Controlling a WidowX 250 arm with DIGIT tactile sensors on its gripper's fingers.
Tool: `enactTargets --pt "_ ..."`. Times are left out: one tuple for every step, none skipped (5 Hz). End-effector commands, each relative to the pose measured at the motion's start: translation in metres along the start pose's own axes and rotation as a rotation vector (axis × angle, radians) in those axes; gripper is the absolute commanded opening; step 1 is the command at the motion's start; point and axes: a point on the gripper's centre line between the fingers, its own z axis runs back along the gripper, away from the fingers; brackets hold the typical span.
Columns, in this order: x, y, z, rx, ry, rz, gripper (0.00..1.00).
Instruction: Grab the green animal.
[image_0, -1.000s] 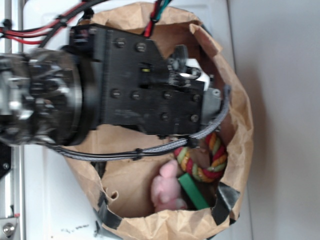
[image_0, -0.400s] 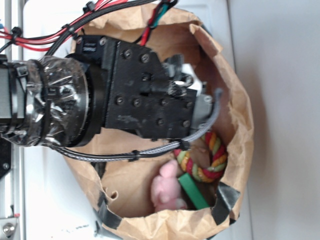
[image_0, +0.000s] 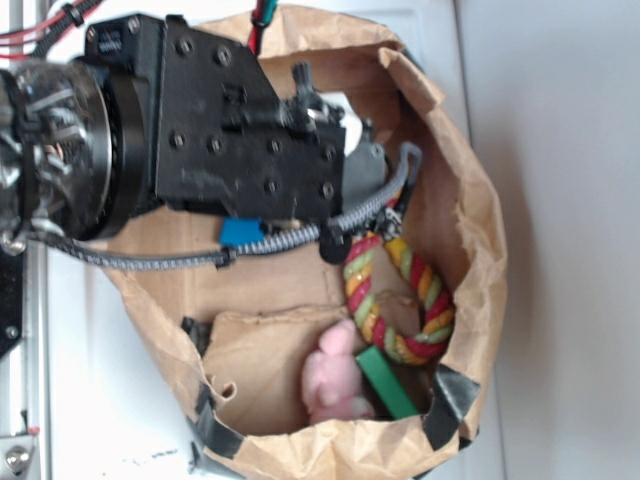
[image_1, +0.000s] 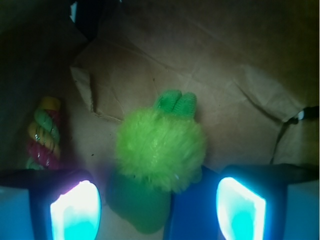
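While the gripper (image_1: 157, 205) hangs with its jaws spread apart inside the paper bag (image_0: 470, 230), the green animal (image_1: 159, 150) lies on the bag floor between them — long axis running straight ahead — just below.

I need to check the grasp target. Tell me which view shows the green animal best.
The wrist view: the green animal lies in plain sight on the brown paper, its fuzzy middle between the open gripper's fingers. The exterior view shows none of it; the arm blocks that part of the bag.
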Motion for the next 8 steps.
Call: enactTargets --pt "0.019 0.003 0.005 -0.048 -0.006 0.048 1.00" --pt "0.019 0.002 0.001 -0.051 0.029 0.043 1.00" --pt "0.021 0.003 -0.003 -0.049 0.027 0.045 1.00" --pt "0.018 0.003 -0.013 -0.041 0.002 0.036 1.00" --pt "0.017 0.000 -0.018 -0.043 0.016 0.041 1.00" --pt "0.010 -0.006 -0.023 -0.036 0.004 0.041 1.00" --pt "0.003 -0.008 -0.031 -0.030 -0.030 0.029 1.00" --pt "0.003 -0.008 -0.030 -0.035 -0.028 0.042 0.00"
